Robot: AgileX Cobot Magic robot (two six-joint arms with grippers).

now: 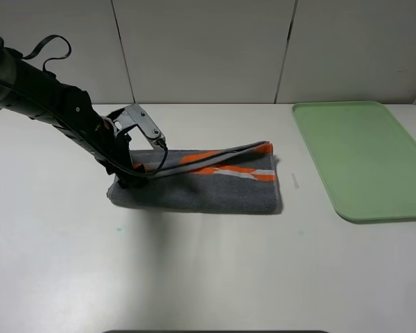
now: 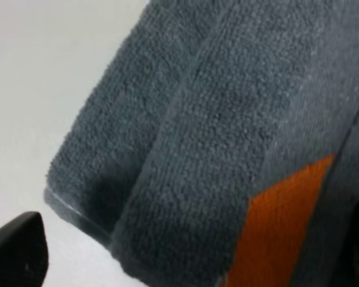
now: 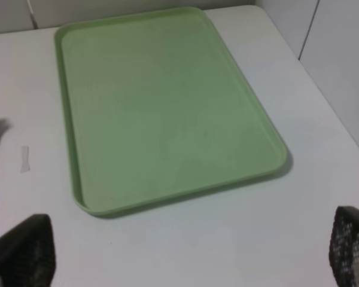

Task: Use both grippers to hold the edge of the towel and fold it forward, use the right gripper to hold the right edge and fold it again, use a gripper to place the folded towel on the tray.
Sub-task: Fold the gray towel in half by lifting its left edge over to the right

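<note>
Towel point(image 1: 208, 191): dark grey terry, already folded once into a long strip, orange patches point(image 1: 218, 164) uppermost, flat on white table point(image 1: 194, 277).
Left gripper point(image 1: 127, 175): fingers spread, grasping nothing; towel's left end lies just ahead of them.
Right gripper point(image 3: 185, 254): fingers spread, empty; bare pale green tray point(image 3: 167, 107) ahead, well apart from towel.
Outstanding, by judgement: second fold, placement on tray.

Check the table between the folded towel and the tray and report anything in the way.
Nothing visible blocks it: only bare table lies between the towel and the tray, plus a small flat pale strip.
</note>
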